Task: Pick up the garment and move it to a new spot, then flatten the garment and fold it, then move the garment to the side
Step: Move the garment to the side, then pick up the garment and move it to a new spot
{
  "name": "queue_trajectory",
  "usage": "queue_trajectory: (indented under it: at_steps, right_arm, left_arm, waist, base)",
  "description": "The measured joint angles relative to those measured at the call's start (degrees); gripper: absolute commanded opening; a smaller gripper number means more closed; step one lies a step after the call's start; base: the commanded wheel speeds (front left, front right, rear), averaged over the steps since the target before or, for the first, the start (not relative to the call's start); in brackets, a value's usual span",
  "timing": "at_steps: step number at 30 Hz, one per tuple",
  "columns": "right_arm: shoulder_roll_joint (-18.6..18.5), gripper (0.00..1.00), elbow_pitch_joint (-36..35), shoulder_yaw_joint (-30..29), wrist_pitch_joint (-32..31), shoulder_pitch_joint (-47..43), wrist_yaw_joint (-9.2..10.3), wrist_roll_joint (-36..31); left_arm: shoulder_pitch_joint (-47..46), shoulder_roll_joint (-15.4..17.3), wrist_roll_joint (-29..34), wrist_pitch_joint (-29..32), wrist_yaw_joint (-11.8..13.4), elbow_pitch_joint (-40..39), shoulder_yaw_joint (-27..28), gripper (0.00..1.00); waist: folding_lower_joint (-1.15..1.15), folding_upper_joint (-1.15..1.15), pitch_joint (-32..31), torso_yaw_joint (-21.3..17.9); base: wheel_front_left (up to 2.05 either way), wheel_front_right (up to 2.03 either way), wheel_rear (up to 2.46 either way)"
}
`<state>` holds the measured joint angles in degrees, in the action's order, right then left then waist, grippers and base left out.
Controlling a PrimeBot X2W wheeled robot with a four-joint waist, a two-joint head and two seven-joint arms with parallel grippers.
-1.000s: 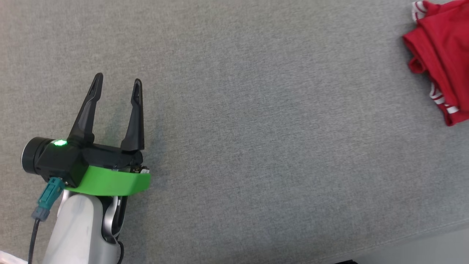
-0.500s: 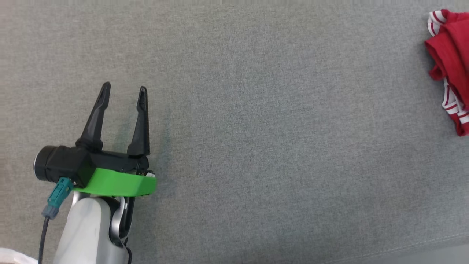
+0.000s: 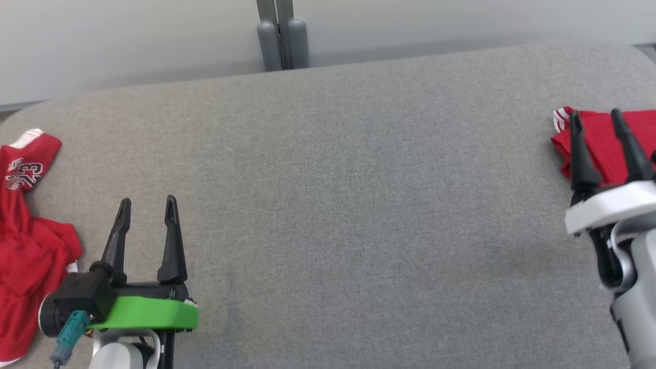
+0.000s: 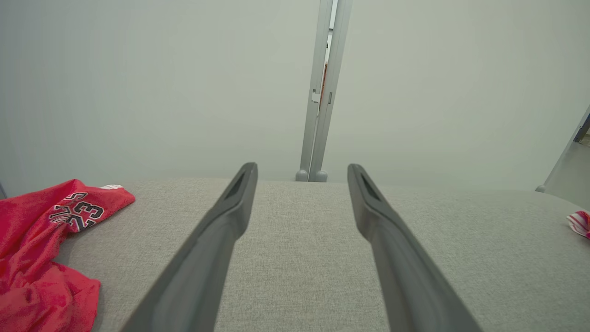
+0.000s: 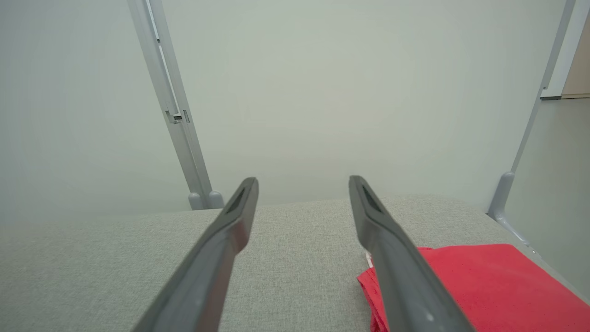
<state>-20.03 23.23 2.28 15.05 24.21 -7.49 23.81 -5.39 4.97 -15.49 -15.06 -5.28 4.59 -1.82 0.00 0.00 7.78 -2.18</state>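
The garment (image 3: 607, 148) is red with white-striped trim and lies folded at the far right of the grey padded surface (image 3: 359, 205). My right gripper (image 3: 594, 114) is open, its dark fingers standing over the garment's near-left part with nothing between them. In the right wrist view the right gripper (image 5: 302, 180) is spread wide and the garment (image 5: 484, 286) lies flat under the right-hand finger. My left gripper (image 3: 147, 201) is open and holds nothing at the lower left. In its own view the left gripper (image 4: 302, 167) points across bare fabric, and a corner of the garment (image 4: 580, 222) shows far right.
A second red jersey (image 3: 31, 246) with a printed number lies crumpled at the left edge, just left of my left gripper; the left wrist view shows that jersey (image 4: 41, 240) too. A grey post (image 3: 282, 36) and a pale wall stand behind the surface's far edge.
The head camera has swung, so the whole picture shifted: the far edge, the wall, the left jersey and my right gripper are now in view. The left gripper stays open.
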Motion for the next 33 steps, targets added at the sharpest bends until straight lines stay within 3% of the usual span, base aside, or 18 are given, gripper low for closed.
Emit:
queue_trajectory:
  at_steps: [5, 12, 21, 33]
  right_arm:
    - [4.4, 1.0, -6.0, -1.3, 0.0, -10.0, 0.01, -1.9]
    - [6.4, 1.0, -8.4, 1.2, 0.0, -16.8, 0.0, -3.7]
    - [9.3, 1.0, -9.5, 2.3, 0.0, -20.0, 0.01, -5.3]
    - [9.4, 1.0, -9.7, 3.7, 0.0, -19.9, 0.01, -6.0]
  left_arm:
    - [2.9, -0.5, 0.1, -0.1, 0.2, 1.9, 0.5, 1.0]
    - [4.0, -0.7, 1.3, -0.1, -0.3, 5.9, 1.7, 1.0]
    - [4.2, -1.5, 2.0, -0.1, -1.0, 7.2, 2.7, 1.0]
    - [3.8, -1.9, 2.5, -0.1, -1.7, 7.7, 2.5, 1.0]
  waist:
    - [0.0, 0.0, -4.7, 1.2]
    - [0.0, 0.0, -8.1, 3.1]
    - [0.0, 0.0, -8.4, 3.7]
    - [0.0, 0.0, -7.8, 4.0]
  base:
    - [0.0, 0.0, 0.0]
    - [0.0, 0.0, 0.0]
    - [0.0, 0.0, 0.0]
    - [0.0, 0.0, 0.0]
